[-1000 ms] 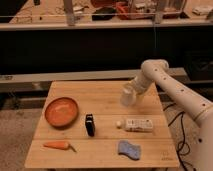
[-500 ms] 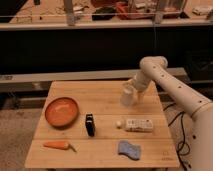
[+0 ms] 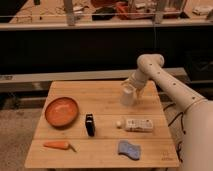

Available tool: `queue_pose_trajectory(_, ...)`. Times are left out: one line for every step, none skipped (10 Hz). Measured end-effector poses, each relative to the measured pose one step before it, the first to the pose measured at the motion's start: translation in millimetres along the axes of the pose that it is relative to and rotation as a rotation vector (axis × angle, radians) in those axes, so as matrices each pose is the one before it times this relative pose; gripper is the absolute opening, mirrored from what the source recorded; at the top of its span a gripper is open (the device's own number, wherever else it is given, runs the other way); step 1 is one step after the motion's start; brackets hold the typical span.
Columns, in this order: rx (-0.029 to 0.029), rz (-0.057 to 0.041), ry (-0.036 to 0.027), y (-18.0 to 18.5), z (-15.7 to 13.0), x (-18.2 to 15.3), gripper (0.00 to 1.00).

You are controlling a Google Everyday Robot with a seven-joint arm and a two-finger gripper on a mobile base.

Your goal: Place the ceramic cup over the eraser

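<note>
We log the gripper (image 3: 134, 88) at the upper edge of the small whitish ceramic cup (image 3: 127, 96), over the far right part of the wooden table (image 3: 100, 150). It is open and not gripping. The black rectangular eraser (image 3: 89, 124) sits mid-table, well apart from the cup, just beside the round orange bowl (image 3: 62, 111).

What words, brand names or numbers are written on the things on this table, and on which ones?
No text here can be read.
The white bottle lying on its side has a label, but its print is too blurred to read.
The ceramic cup, at the gripper over the table's far right part, shows no writing.
The eraser shows no readable text.
</note>
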Motion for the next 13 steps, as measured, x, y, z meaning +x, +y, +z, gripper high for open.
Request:
queue_pose_trajectory(-0.013,-0.01206,0.00608,-1.67,4.27,-2.34,0.77)
queue_pose_trajectory(-0.01124,-0.00928,0.00567,-0.59,3.86,-2.42,0.77)
queue_pose_trajectory(-0.01432,-0.01114,0.00888,0.45,3.98,-1.88,0.77)
queue_pose_trajectory(-0.00965,-0.00705,0.0046,0.64,2.26,-0.7,0.77)
queue_pose_trajectory(-0.00765,-0.00593,0.00198,0.05,2.11,-0.93,0.77)
queue_pose_trajectory(-0.01109,-0.00758,0.0019,0.19,3.04,-1.25,0.77)
queue_pose_trajectory(-0.00664,-0.00554,0.00145,-0.33,1.51,-0.74,0.77)
queue_pose_trajectory(-0.00982,-0.01003,-0.00118,-0.47,3.06,-1.64,0.77)
queue_pose_trajectory(-0.00217,-0.0054,-0.00134,-0.63,1.49,-0.3,0.77)
queue_pose_trajectory(-0.00443,-0.00354,-0.00365,2.15,3.08,1.42,0.77)
queue_pose_trajectory(-0.00093,-0.00102,-0.00263,1.15,1.76,1.13,0.77)
queue_pose_trajectory(0.00209,-0.00022,-0.00218,0.13,0.64,0.97,0.77)
queue_pose_trajectory(0.00307,0.00131,-0.00128,0.99,0.59,1.71,0.77)
